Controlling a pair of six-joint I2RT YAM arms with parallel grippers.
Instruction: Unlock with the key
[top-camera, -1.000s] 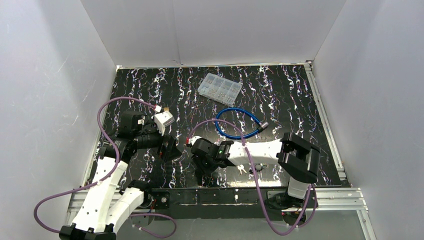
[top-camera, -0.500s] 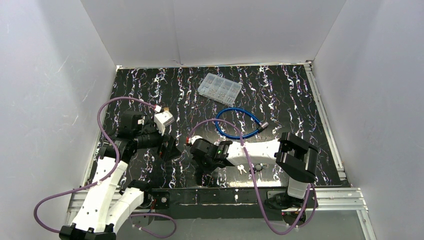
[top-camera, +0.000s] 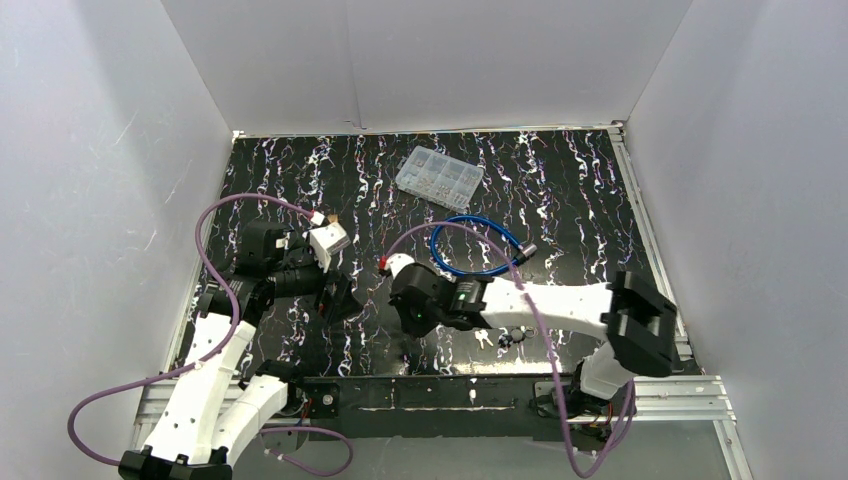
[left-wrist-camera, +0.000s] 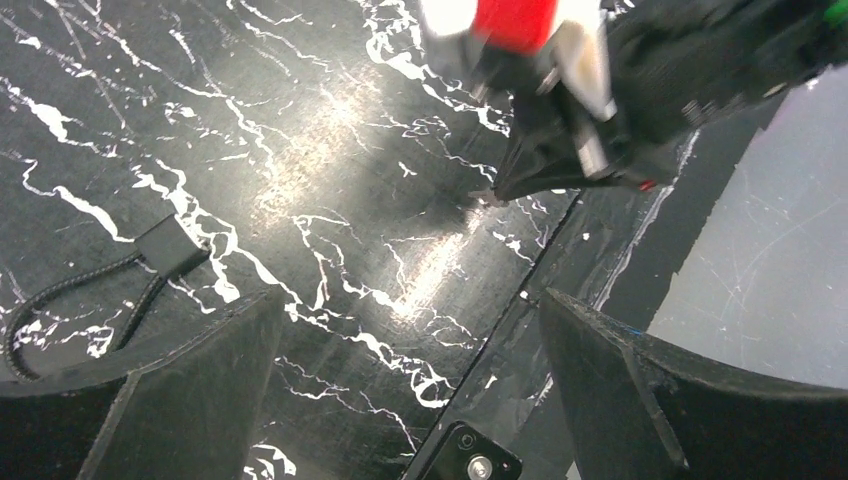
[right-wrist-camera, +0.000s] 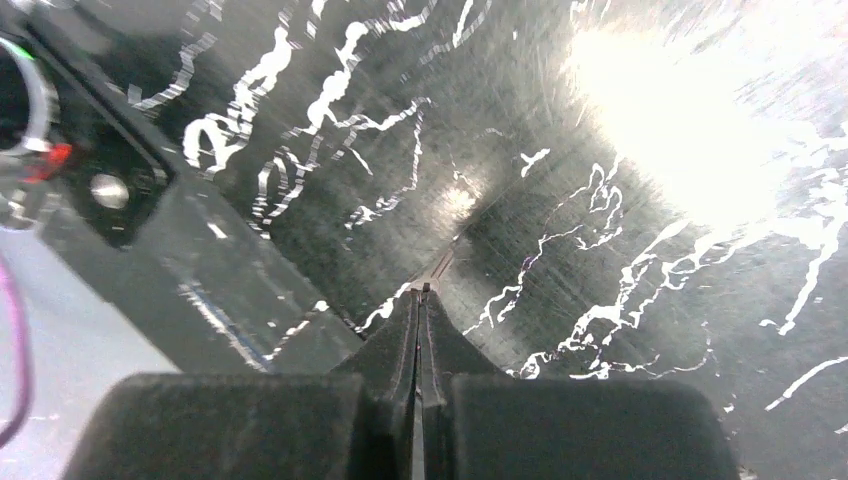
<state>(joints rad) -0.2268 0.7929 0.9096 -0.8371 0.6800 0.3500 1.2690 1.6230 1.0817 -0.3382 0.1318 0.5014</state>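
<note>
the right jaws are pressed fully together, with the tips low over the table (top-camera: 570, 190), close to its near edge. in the right wrist view a thin bright line stands just ahead of the tips. whether this is a key or only a reflection i cannot tell, so i do not say that anything is gripped. the left jaws stand wide open and hold nothing. they hang above the table to the left of the right jaws, near them but apart.

the blue cable lock (top-camera: 478, 219) lies as a loop in the middle of the table, beyond the right jaws and a little to their right, away from the arm bases. its metal lock head (top-camera: 527, 250) is at the right end of the loop, and its short axis runs slantwise. the right arm (top-camera: 550, 300) passes just beside the near side of the loop, so i judge it the nearer arm for the lock. the left arm (top-camera: 215, 345) is well apart from it. some small pale metal bits (top-camera: 505, 338), probably keys, lie beside the right forearm, to the right of the jaws. a clear parts box (top-camera: 439, 176) sits further back.

the coming move, as i judge it, depends on bringing a key in line with the axis of the lock head.
</note>
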